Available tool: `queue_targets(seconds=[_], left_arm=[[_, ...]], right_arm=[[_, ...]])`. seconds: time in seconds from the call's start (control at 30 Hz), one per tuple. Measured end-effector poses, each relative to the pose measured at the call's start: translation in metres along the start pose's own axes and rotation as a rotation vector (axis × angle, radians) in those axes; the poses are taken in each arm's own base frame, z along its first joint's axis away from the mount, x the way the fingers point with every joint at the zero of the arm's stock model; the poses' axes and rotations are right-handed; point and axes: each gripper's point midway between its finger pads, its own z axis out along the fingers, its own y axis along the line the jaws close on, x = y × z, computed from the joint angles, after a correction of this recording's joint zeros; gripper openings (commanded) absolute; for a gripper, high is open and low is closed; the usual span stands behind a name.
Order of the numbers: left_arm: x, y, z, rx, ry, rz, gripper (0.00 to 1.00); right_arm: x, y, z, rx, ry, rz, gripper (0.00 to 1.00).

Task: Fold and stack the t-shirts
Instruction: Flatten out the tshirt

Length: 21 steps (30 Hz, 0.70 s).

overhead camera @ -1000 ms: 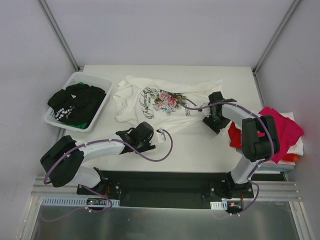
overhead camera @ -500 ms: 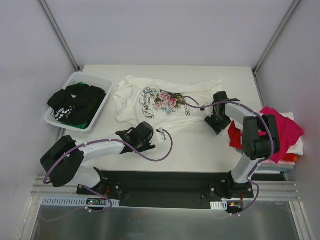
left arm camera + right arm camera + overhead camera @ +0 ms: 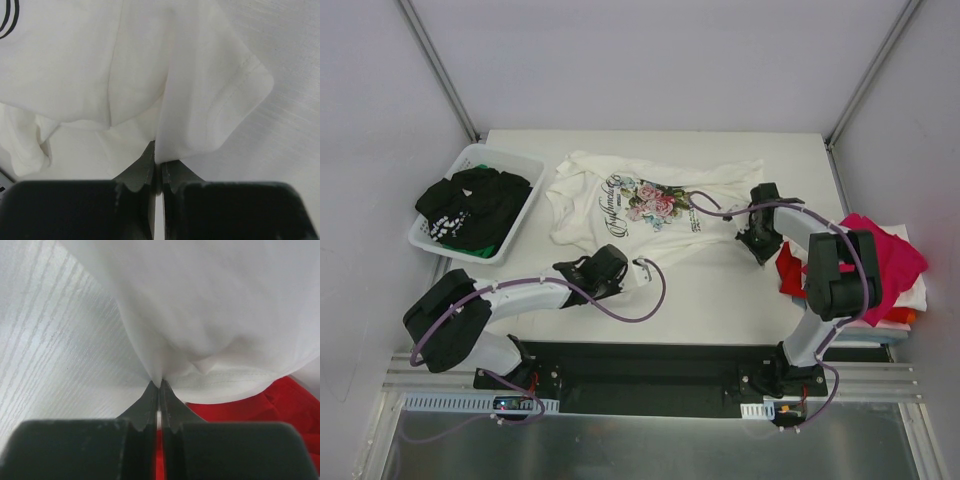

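While the floral tee (image 3: 620,205) lies spread btwn both arms, L gripper (image 3: 157,165) pinches its sleeve edge, jaws closed — R gripper (image 3: 160,390) likewise clamps the hem.

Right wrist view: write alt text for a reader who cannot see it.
The right end effector, shut, pinches a fold of a white t-shirt that fills the upper frame. A pale wood-grain table lies to the left, and red cloth shows below the shirt's hem at lower right.

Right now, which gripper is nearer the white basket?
Left. The left gripper pinches the floral tee somewhat right of the basket; the right gripper pinches it beside the stacked shirts.
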Motion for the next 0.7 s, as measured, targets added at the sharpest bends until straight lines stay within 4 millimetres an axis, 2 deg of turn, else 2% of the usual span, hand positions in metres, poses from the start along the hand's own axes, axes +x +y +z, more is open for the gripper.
queue_targets(seconds=[0.13,0.23,0.47,0.6,0.7], left_arm=[[0.003,-0.001,-0.001,-0.001,0.002,0.001,0.0],[0.001,0.004,-0.01,-0.026,-0.023,-0.004,0.0],[-0.02,0.043,-0.061,-0.2,-0.169,-0.025,0.0],[-0.024,0.062,-0.088,-0.29,-0.228,-0.023,0.0],[-0.022,0.072,-0.099,-0.333,-0.239,-0.013,0.0]], right_arm=[[0.004,0.002,-0.001,0.001,0.002,0.003,0.01],[0.012,0.005,-0.005,-0.003,0.013,0.005,0.01],[0.024,0.009,-0.037,0.026,-0.006,0.006,0.01],[0.027,0.01,-0.056,0.048,-0.032,0.006,0.01],[0.031,0.012,-0.063,0.053,-0.03,0.006,0.01]])
